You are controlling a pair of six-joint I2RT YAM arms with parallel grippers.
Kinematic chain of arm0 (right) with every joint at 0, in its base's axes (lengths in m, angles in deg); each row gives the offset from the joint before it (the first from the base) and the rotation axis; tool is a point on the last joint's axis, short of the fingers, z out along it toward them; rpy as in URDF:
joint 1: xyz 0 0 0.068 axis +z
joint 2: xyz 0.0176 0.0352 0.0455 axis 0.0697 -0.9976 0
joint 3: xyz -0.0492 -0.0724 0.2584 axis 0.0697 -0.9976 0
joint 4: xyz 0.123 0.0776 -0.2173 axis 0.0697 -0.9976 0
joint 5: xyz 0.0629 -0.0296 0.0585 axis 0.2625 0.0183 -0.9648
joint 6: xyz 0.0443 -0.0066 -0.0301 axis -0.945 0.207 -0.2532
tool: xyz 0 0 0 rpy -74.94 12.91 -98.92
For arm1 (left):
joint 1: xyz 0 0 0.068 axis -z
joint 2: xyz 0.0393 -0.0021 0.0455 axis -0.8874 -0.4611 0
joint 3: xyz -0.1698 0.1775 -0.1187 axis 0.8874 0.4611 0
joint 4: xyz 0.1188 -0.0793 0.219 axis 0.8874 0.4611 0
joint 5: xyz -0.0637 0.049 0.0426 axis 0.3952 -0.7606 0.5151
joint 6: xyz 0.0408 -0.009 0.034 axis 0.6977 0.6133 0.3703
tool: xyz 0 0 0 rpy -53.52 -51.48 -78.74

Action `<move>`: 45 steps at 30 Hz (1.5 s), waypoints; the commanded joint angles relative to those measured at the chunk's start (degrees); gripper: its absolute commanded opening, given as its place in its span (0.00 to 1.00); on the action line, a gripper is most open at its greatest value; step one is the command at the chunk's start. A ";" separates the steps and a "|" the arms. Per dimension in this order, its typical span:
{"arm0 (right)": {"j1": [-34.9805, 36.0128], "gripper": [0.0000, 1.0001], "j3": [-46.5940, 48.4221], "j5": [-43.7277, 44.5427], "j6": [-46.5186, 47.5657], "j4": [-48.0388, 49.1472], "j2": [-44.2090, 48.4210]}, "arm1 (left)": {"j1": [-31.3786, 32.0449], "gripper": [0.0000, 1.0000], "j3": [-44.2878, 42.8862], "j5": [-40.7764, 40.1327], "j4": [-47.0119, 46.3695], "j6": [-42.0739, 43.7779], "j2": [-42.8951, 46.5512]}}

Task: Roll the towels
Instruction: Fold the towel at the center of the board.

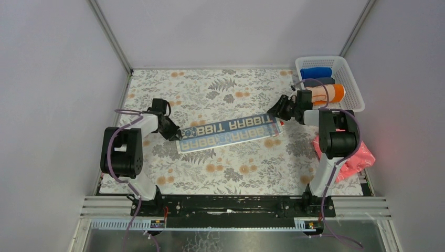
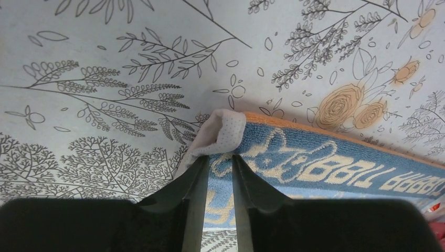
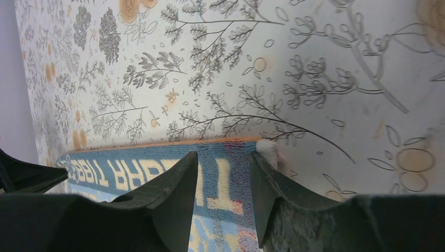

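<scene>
Towel (image 1: 229, 134) lying as a long strip, left–right between arms | left gripper (image 1: 176, 134) opening at its left end | right gripper (image 1: 275, 112) straddling right end, jaws apart

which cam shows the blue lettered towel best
Top external: the blue lettered towel shows end to end as a long strip. Left wrist gives only its end with a turned-up corner; right wrist looks along it from the other end.

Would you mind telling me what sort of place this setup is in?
Probably a lab test booth: plain white panel walls, two robot arms bolted to a metal rail, and a white basket of rolled cloths.
</scene>
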 commanded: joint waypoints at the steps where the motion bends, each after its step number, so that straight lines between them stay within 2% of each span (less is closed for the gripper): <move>1: -1.15 0.48 1.38 -0.55 2.28 -2.46 2.45 | -0.54 0.28 1.86 -2.64 -2.29 -0.39 -1.78; 5: -1.06 0.50 3.16 1.23 6.34 -11.16 7.16 | -0.06 0.47 1.31 -1.54 -1.03 0.73 3.11; 9: -0.61 0.52 5.78 8.60 12.83 -23.85 9.84 | 0.17 0.55 -0.91 -2.75 3.25 3.59 7.63; 14: 1.36 0.52 8.91 16.33 19.61 -32.94 8.67 | 0.20 0.66 -3.36 -5.88 8.68 8.84 11.93; 19: 4.21 0.52 13.31 18.22 22.88 -38.20 5.24 | 0.17 0.70 -4.60 -8.37 11.55 14.07 13.90; 25: 6.24 0.52 16.24 19.09 24.60 -41.66 1.65 | 0.08 0.75 -3.58 -13.66 12.16 16.49 16.64; 35: 10.47 0.50 18.53 26.49 26.50 -49.31 -5.22 | 0.15 0.76 -3.09 -12.92 11.68 16.78 16.64; 37: 10.99 0.46 18.39 27.69 26.67 -50.69 -6.27 | 0.09 0.76 -3.04 -12.92 11.67 16.70 16.77; 40: 11.45 0.35 18.16 29.27 26.99 -52.16 -7.42 | 0.08 0.76 -2.82 -12.75 11.49 16.60 16.91; 43: 11.47 0.20 18.04 31.29 28.26 -52.78 -7.99 | 0.11 0.75 -2.66 -12.12 11.34 16.61 16.96; 45: 11.44 0.06 18.37 34.39 28.83 -53.17 -8.18 | 0.08 0.75 -2.53 -11.52 11.14 16.61 17.01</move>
